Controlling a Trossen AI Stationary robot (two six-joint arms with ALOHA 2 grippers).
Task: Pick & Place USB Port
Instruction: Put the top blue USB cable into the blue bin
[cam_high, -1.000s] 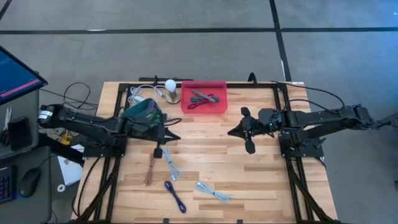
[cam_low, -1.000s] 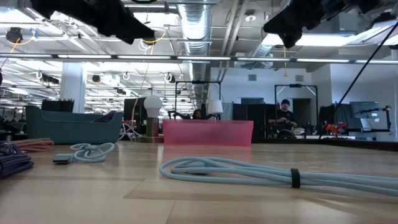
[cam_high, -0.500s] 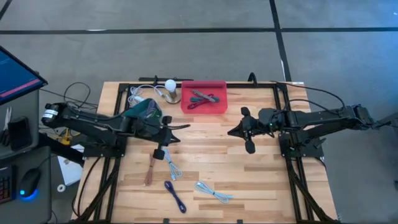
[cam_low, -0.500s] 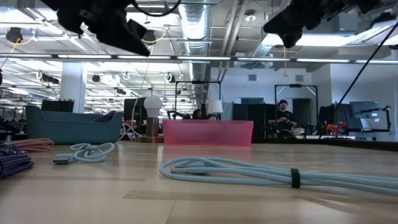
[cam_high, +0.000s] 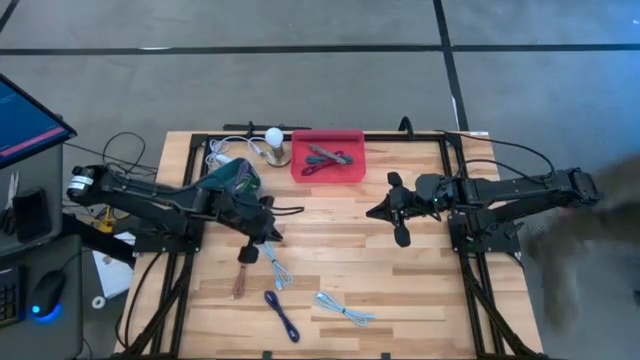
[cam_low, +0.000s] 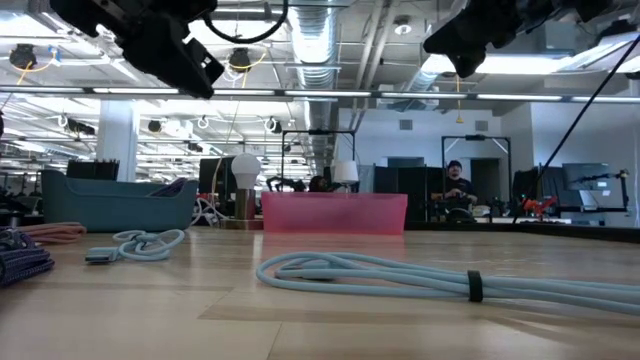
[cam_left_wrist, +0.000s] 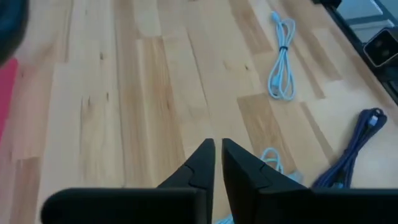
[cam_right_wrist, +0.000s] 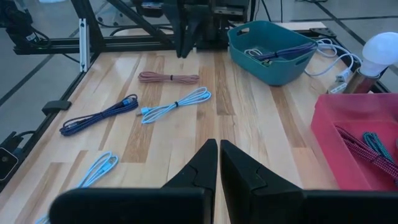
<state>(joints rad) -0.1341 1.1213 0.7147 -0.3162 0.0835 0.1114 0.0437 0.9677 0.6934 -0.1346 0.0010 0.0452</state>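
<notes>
Currently, the light blue USB cable (cam_high: 277, 268) is lying on the wooden table (cam_high: 340, 215), well on the near side of the red bin (cam_high: 328, 156), and it is being approached by the left gripper (cam_high: 262, 235), which is being lowered but is still well above the cable's end nearest the bin, with its fingers pressed together and nothing between them. For a clean pick, the jaws are best parted before descent and centred over the bundled middle of the cable, not a loose end, so that the loops are lifted together. Beside this cable, a brown cable (cam_high: 243, 274) and a dark blue cable (cam_high: 282, 313) should be left undisturbed. The right gripper (cam_high: 385, 211) is being kept waiting near the bin's right end, likewise closed and empty.
</notes>
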